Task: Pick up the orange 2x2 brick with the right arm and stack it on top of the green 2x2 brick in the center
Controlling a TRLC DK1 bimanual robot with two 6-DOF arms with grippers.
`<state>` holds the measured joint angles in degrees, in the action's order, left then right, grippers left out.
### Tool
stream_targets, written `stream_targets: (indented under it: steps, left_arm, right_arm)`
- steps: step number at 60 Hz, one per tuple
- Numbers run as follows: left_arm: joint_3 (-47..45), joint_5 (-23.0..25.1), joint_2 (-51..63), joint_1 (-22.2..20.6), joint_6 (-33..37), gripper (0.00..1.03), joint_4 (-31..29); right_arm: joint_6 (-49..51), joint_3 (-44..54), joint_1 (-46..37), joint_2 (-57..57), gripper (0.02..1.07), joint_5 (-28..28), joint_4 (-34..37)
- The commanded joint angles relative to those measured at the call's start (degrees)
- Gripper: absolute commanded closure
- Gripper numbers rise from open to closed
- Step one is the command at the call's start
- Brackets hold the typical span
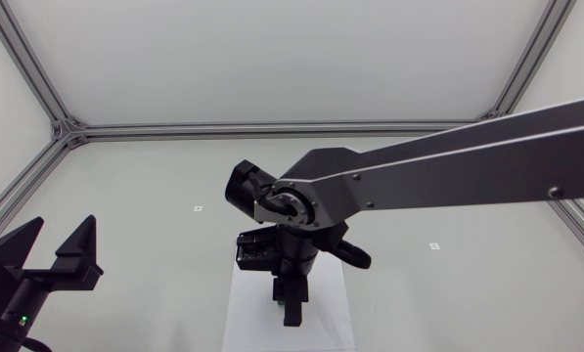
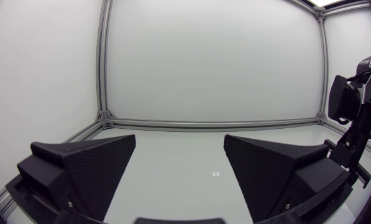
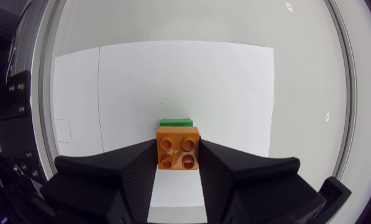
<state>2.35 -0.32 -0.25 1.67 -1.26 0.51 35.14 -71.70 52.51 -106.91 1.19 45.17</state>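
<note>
My right gripper (image 3: pixel 178 154) clamps the orange brick (image 3: pixel 178 147), the green brick (image 3: pixel 175 122) just ahead (both over a white sheet (image 3: pixel 222 81)), while my left gripper (image 1: pixel 60 240), at the table's 8 o'clock, gapes wide.

From above, the right arm (image 1: pixel 419 181) covers both bricks and part of the sheet (image 1: pixel 247 315). In the right wrist view the orange brick (image 3: pixel 178 147) hides all but a thin far strip of the green brick (image 3: pixel 176 122), so whether they touch cannot be told. The left arm (image 1: pixel 8 293) is cut off at the near left edge.
</note>
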Motion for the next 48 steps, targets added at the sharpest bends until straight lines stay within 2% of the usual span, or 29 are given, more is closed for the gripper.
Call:
stream_targets:
  steps: [1,48]
  left_arm:
    - [-2.35,0.23,-0.45,0.26,0.73,0.04,-0.87]
    - [-2.35,0.32,-0.45,0.26,0.73,0.04,-0.78]
  right_arm:
    - [0.99,-0.98,0.49,-1.81,1.01,-0.31,0.62]
    - [1.08,-1.6,0.49,-3.83,1.01,-0.31,0.45]
